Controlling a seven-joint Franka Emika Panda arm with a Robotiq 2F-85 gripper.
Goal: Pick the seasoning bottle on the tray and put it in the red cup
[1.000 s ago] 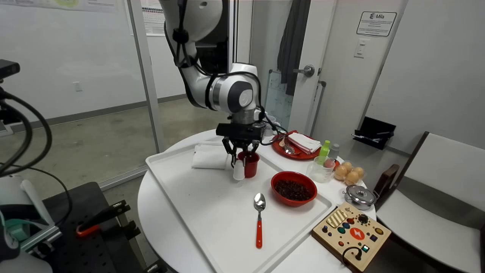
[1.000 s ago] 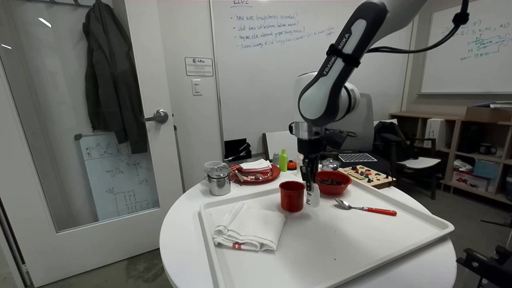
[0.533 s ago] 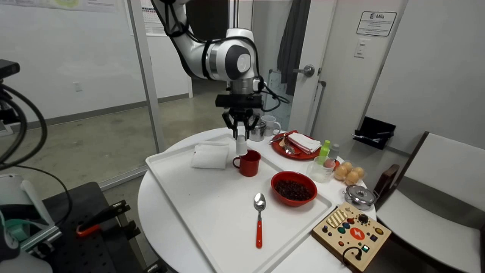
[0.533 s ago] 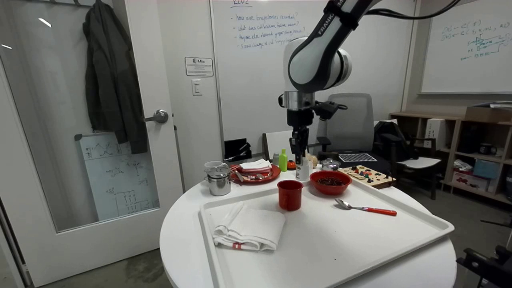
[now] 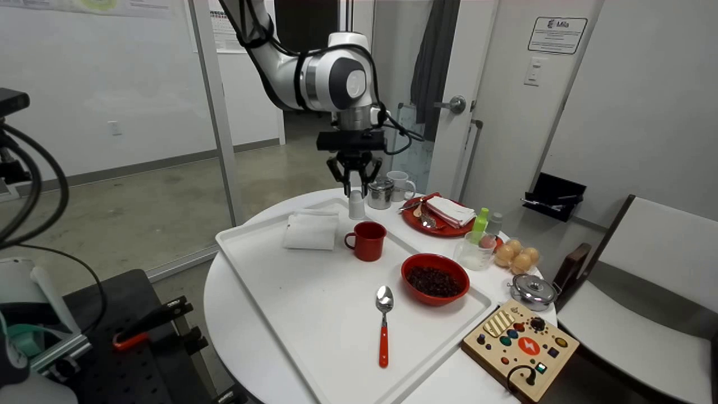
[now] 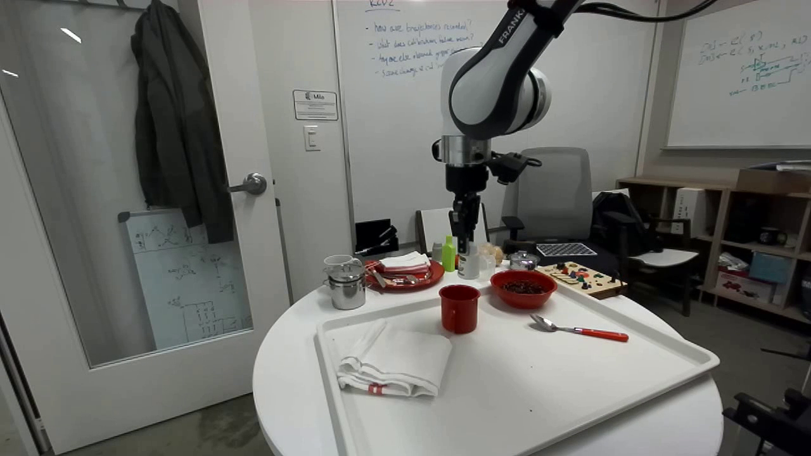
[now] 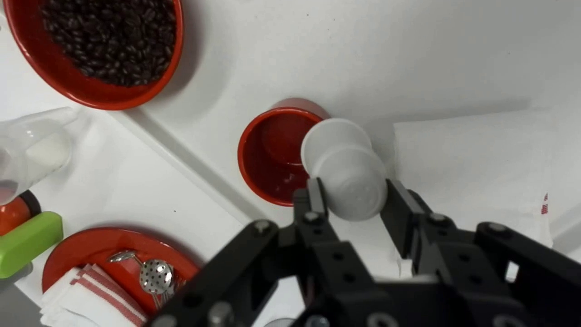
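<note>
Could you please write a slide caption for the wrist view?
Black tool gripping a white cylindrical bottle, which from this angle partly hides the red cylindrical cup.

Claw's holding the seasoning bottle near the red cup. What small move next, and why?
I'd probably nudge the claw sideways, away from the folded white cloth, then lower: in the wrist view the seasoning bottle overlaps only the cloth-side edge of the red cup. In both exterior views it hangs above the rim.
</note>
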